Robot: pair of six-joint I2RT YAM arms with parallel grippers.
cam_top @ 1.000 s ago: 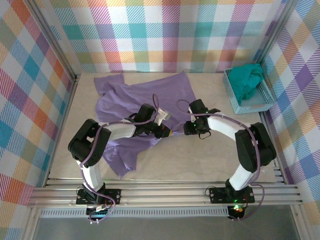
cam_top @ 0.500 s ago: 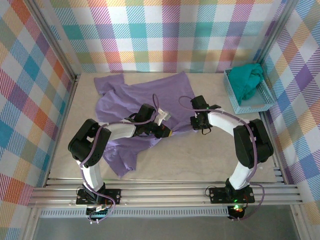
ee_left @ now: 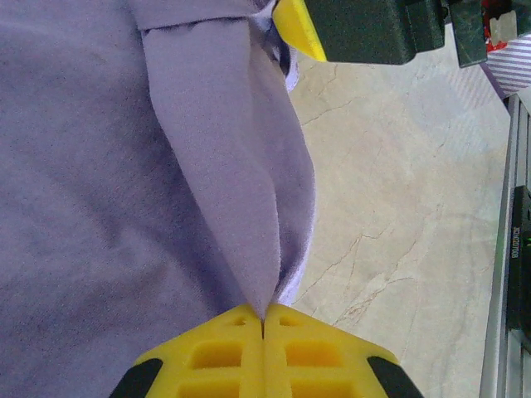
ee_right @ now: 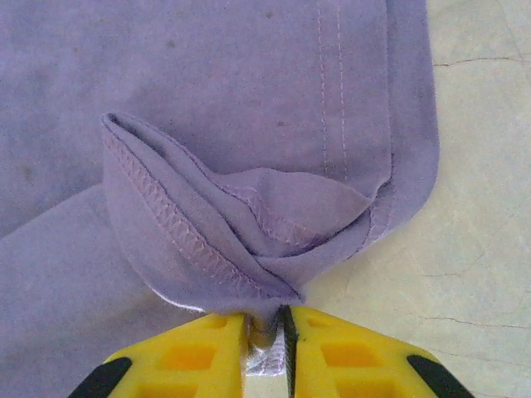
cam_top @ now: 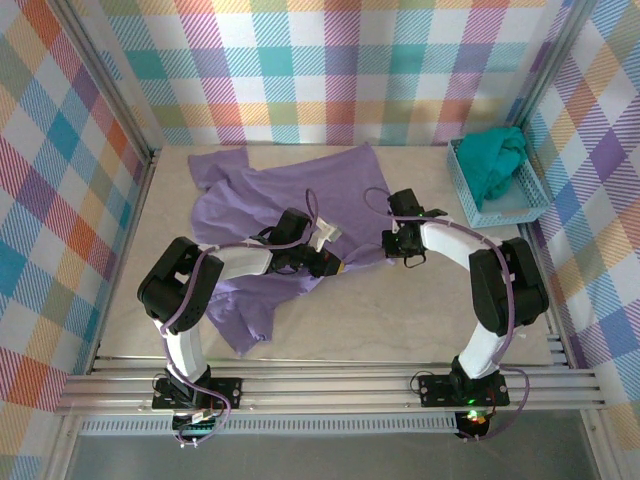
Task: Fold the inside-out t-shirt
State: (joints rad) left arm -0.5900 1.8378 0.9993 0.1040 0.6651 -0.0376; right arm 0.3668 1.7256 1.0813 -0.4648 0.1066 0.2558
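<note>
At the inside-out t-shirt [cam_top: 255, 195] from both sides, your two arms met near the middle of the marbled table [cam_top: 400, 310]. Your left gripper [ee_left: 264, 318] was fully closed, with a narrow ridge of lavender cloth trapped between its yellow fingers [ee_left: 319, 352]. Your right gripper [ee_right: 265, 325] was still part open around a bunched hem corner, cloth filling the slim gap between its pads [ee_right: 348, 348]. The shirt lay crumpled from the centre out toward 10 o'clock, with a tail trailing to 7 o'clock. Your left arm [cam_top: 235, 262] lay across it. A folded flap [ee_right: 191, 224], its overlock seam showing, sat just ahead of the right gripper. At 2 o'clock, well apart from the shirt, a light-blue basket [cam_top: 462, 185] held a teal garment [cam_top: 495, 160].
</note>
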